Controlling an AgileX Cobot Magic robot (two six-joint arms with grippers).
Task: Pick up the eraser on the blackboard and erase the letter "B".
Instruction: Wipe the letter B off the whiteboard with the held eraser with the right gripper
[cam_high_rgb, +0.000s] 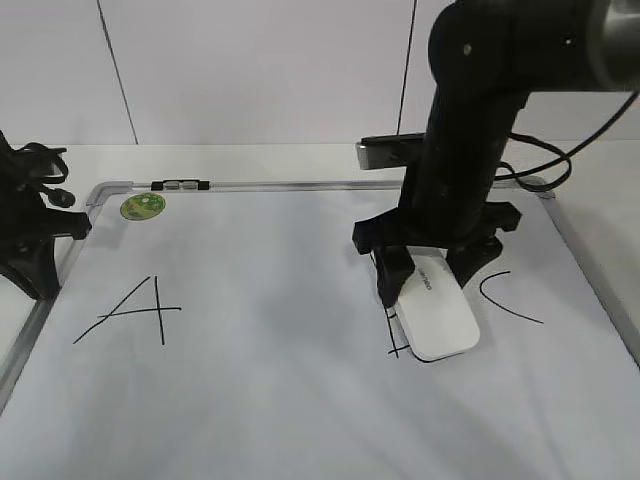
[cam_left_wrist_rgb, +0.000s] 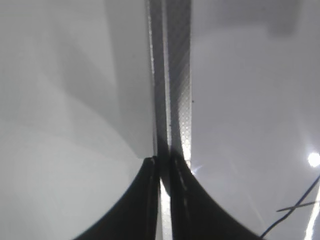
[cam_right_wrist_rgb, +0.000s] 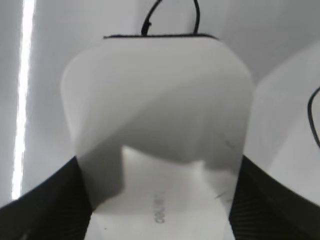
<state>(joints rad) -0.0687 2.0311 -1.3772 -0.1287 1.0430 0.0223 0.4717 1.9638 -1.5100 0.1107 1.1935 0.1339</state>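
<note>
The white eraser lies flat on the blackboard, right of centre, covering most of the letter "B"; only its long stroke shows at the eraser's left edge. My right gripper comes down from above, and its black fingers press both long sides of the eraser's far end. In the right wrist view the eraser fills the gap of the right gripper, with a thin black loop of the "B" beyond it. My left gripper is shut and empty over the board's silver frame.
A handwritten "A" sits on the board's left half and a "C" right of the eraser. A round green sticker marks the far left corner. The left arm rests at the board's left edge.
</note>
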